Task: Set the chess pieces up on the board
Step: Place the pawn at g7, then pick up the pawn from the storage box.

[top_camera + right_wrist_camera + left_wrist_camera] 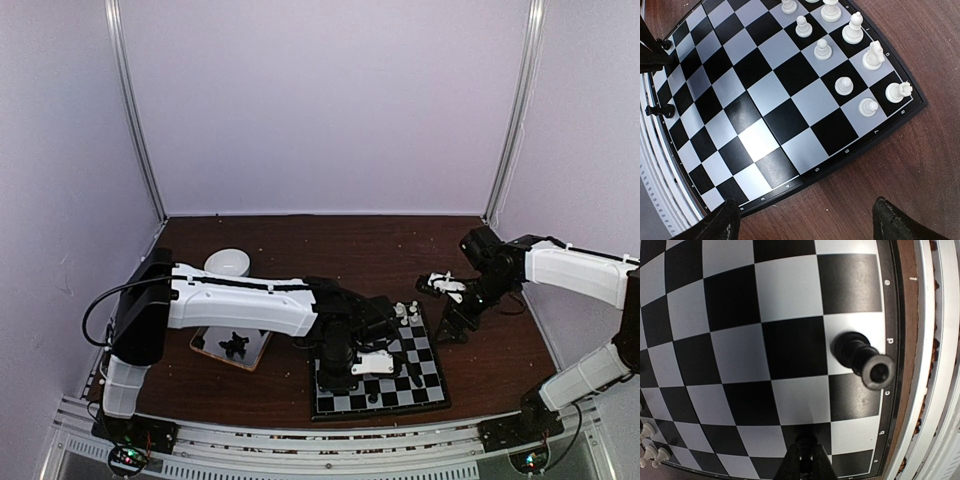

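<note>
The left fingers [821, 467] were cut off by the bottom of the wrist view. They were drawn together on a black piece [805, 441] that barely showed against its dark square. From above, the left arm [240, 305] covered much of the board [428, 388] and the far side of the wood-rimmed tray [203, 345]. That tray, toward the near left corner of the tabletop [300, 240], held a cluster of black pieces [234, 346]. What the white bowl [228, 262] held could not be told. The board lay at the near edge, right of centre. Its far right corner was crowded with white pieces [844, 85], and one black figure [856, 351] stood by its near border. The right fingers [892, 220] hung spread wide, holding nothing.
</note>
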Robot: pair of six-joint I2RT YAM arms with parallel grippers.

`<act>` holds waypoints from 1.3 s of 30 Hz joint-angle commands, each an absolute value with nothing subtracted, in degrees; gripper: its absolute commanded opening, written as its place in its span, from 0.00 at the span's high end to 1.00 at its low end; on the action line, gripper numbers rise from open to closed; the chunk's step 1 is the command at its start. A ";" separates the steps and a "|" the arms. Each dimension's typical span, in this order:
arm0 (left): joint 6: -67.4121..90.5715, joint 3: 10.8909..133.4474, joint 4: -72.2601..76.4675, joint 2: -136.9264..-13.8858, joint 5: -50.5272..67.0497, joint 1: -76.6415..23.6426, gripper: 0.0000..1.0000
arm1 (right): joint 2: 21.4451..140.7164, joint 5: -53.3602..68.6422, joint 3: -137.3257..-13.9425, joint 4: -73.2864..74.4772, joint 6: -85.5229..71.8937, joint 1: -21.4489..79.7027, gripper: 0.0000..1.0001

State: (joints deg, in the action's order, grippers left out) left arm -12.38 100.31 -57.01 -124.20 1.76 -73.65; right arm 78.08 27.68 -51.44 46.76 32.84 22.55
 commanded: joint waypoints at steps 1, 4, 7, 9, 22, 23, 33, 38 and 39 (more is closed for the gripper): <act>-12.74 101.69 -55.99 -124.54 2.73 -73.47 0.94 | 78.38 28.48 -52.95 47.21 33.05 22.82 0.08; -12.74 101.51 -55.90 -124.69 2.89 -73.42 0.93 | 78.52 28.56 -52.98 47.33 33.10 22.84 0.08; -12.70 101.51 -55.90 -124.67 2.64 -73.48 0.89 | 78.57 28.65 -53.05 47.45 33.15 22.77 0.08; -12.74 101.44 -55.90 -124.07 1.88 -73.51 0.84 | 78.66 28.69 -53.03 47.44 33.13 22.85 0.08; -3.68 97.13 -58.00 -104.63 -11.84 -68.03 0.69 | 77.28 28.65 -53.30 46.58 32.12 22.85 0.00; -1.35 95.24 -58.35 -102.83 -12.82 -66.10 0.68 | 76.76 28.65 -53.19 46.24 31.78 22.80 0.00; 11.85 72.68 -56.13 -91.42 -9.56 -41.72 0.63 | 75.94 23.76 -54.68 43.82 24.70 22.80 0.00; 10.51 68.64 -52.37 -93.28 -3.20 -36.63 0.66 | 76.83 26.21 -55.11 45.56 27.52 22.81 0.09; 10.03 68.04 -51.58 -93.78 -2.86 -36.43 0.66 | 76.98 26.49 -55.28 45.80 27.85 22.86 0.11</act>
State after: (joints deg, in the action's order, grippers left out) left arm 9.72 69.49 -56.40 -93.49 -8.05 -37.23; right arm 76.05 24.91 -53.45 43.94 26.20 22.55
